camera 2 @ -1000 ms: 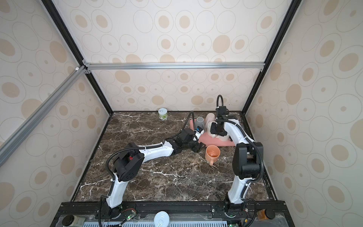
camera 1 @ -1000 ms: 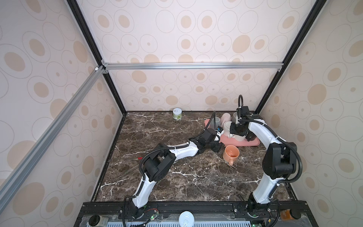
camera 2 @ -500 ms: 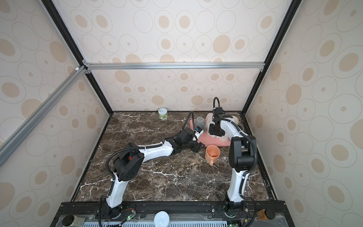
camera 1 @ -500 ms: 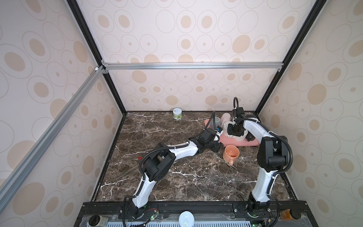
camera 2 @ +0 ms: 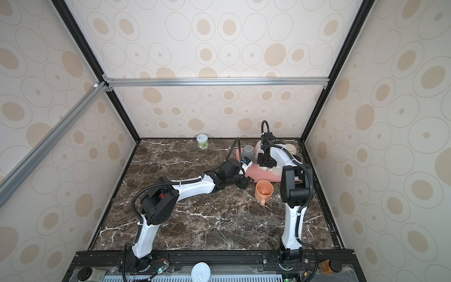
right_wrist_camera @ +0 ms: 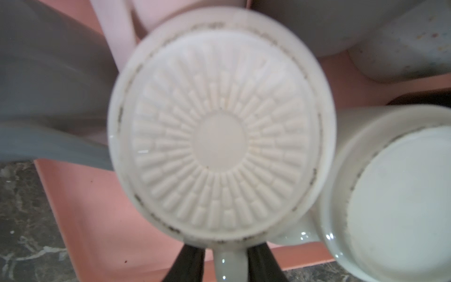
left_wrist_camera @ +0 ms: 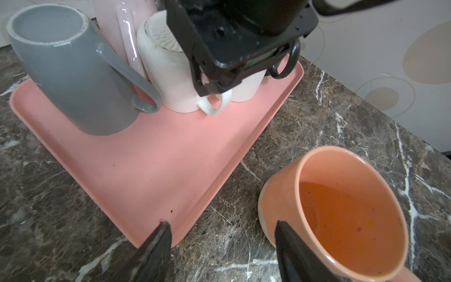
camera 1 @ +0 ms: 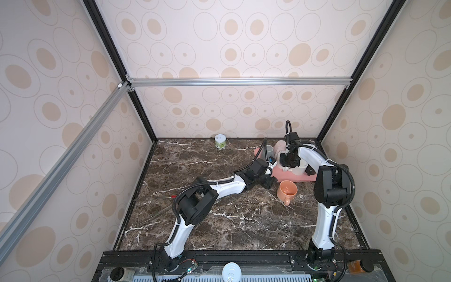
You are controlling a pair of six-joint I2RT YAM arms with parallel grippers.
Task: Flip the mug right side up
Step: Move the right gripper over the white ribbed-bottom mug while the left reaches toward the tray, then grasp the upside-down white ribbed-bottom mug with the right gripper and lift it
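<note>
Upside down on the pink tray (left_wrist_camera: 146,158), ribbed base to the ceiling: the white mug (right_wrist_camera: 222,136), crowded by a grey mug (left_wrist_camera: 73,80), a pale pink mug (left_wrist_camera: 109,19) and a second white mug (right_wrist_camera: 390,195), at the far right of the marble table (camera 1: 219,219). Straddled at the handle (right_wrist_camera: 229,266) by the right gripper (right_wrist_camera: 225,249), one dark finger on each side, very near the loop; impossible to tell from the wrist view whether clamped or just short of contact. Parked low at the tray's near corner: the left gripper (left_wrist_camera: 222,224), spread wide and holding nothing, with an upright orange mug (left_wrist_camera: 341,207) just beside one finger. By the look of it glazed ceramic: rigid, fairly heavy to hang from a thin loop, slick under hard pads, apt to chip against such close neighbours. Best taken by that handle, close to the wall, with no room for fingers around the body. Worth expecting a swing about the grip once lifted, so a firm squeeze and a clear rise above the neighbours before any roll.
</note>
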